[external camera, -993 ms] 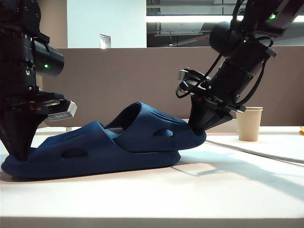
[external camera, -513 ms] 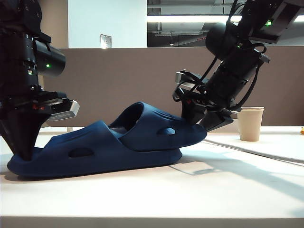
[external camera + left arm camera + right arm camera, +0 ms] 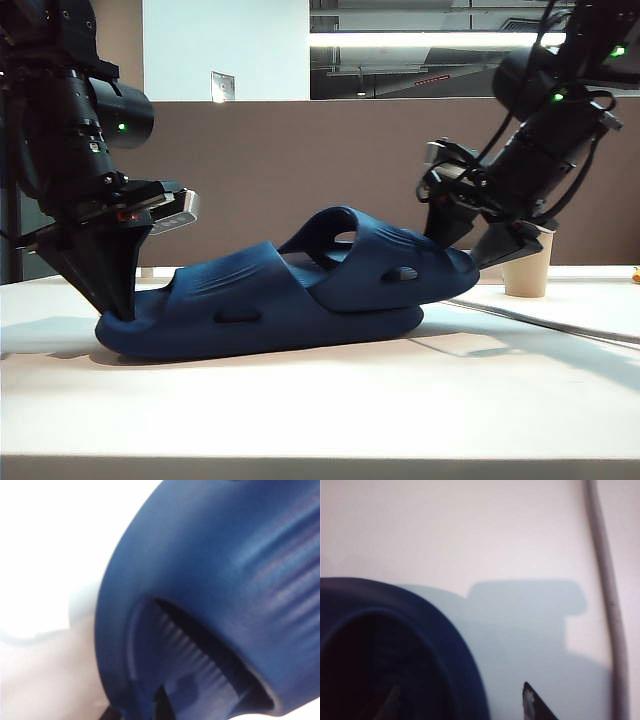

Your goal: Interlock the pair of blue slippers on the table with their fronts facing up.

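The pair of blue slippers lies nested on the table (image 3: 320,410), the lower slipper (image 3: 230,315) flat on its sole. The upper slipper (image 3: 380,270) is tucked under its strap and tilted up to the right. My left gripper (image 3: 118,305) is shut on the lower slipper's left end. In the left wrist view that slipper (image 3: 210,580) fills the picture, with the left gripper (image 3: 160,707) just showing. My right gripper (image 3: 478,250) stands open at the upper slipper's right end. In the right wrist view the right gripper (image 3: 460,700) straddles the slipper's rim (image 3: 465,680), its fingertips (image 3: 530,700) apart.
A paper cup (image 3: 527,270) stands on the table behind the right gripper. A brown-grey divider panel (image 3: 280,170) runs along the back. A thin grey cable or strip (image 3: 605,580) crosses the table to the right of the slippers.
The right gripper has opened off the upper slipper's end and moved right. The left gripper has pushed the nested pair to the right across the table.
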Motion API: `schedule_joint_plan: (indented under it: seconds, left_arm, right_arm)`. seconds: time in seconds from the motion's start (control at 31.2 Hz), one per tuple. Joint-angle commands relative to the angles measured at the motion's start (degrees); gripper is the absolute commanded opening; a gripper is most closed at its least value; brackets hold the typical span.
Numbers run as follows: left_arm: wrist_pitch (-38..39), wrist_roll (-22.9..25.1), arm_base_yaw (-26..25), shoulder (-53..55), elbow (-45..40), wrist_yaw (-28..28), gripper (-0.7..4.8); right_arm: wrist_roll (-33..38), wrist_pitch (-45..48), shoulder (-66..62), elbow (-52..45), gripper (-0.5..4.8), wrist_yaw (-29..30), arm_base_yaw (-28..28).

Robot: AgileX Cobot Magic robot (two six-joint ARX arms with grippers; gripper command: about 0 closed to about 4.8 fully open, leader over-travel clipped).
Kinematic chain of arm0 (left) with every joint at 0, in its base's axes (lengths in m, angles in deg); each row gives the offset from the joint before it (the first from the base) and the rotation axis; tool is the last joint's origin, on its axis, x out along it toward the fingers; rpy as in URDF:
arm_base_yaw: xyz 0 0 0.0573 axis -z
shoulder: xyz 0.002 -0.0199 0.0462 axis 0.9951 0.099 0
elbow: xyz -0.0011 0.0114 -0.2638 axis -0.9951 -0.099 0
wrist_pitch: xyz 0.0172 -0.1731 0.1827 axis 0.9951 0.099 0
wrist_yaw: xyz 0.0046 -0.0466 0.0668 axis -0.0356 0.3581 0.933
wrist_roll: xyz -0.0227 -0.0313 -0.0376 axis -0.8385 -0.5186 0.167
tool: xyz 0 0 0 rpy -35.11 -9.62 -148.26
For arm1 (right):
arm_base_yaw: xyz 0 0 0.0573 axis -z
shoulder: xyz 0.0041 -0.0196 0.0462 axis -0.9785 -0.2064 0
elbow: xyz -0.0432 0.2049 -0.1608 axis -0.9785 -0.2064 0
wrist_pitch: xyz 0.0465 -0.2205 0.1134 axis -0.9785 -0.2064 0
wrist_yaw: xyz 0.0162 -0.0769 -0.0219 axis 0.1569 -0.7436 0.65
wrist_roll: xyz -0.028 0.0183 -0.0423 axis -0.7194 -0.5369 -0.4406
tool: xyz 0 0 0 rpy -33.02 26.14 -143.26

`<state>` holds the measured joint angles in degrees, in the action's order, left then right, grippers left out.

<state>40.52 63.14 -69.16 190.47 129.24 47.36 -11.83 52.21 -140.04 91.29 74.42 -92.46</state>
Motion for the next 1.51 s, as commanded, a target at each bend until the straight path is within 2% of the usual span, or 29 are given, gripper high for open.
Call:
schedule_joint_plan:
  seconds: [0.03, 0.54, 0.61, 0.7, 0.93, 1.09, 1.38, 1.41, 1.51]
  left_arm:
    - [-1.0, 0.5, 0.1, 0.0, 0.0, 0.9, -0.03]
    - [-0.3, 0.4, 0.1, 0.0, 0.0, 2.6, 0.00]
    - [-0.4, 0.3, 0.1, 0.0, 0.0, 2.6, 0.12]
    - [-0.6, 0.2, 0.1, 0.0, 0.0, 3.6, 0.62]
    - [-1.7, -1.1, 0.1, 0.0, 0.0, 3.9, 0.69]
    - [-1.8, -1.8, 0.1, 0.0, 0.0, 6.2, 1.30]
    - [-3.1, -2.8, 0.1, 0.0, 0.6, 10.3, 1.36]
    - [-3.3, -3.2, 0.1, 0.0, 0.9, 10.3, 1.59]
    - [-2.9, -3.7, 0.0, 0.0, 2.9, 10.3, 2.80]
  right_arm:
    - [0.1, 0.6, 0.4, 0.1, 3.13, -0.7, 1.9]
    - [0.2, -0.1, 3.9, 0.1, 3.43, -0.9, 7.0]
    - [0.2, 0.3, 5.5, 0.1, 3.43, -0.9, 7.0]
    - [0.2, 0.4, 8.1, 0.1, 3.43, -0.6, 7.0]
    - [0.2, -0.4, 12.2, 0.1, 3.43, -0.6, 6.9]
    - [0.2, -1.5, 12.7, 0.1, 3.43, -0.2, 6.8]
    - [0.2, -3.3, 12.7, 0.0, 3.42, 2.2, 6.8]
    - [0.2, -3.3, 12.7, 0.0, 3.43, 2.4, 6.8]
    - [0.2, -3.3, 12.8, 0.0, 3.43, 3.3, 6.8]
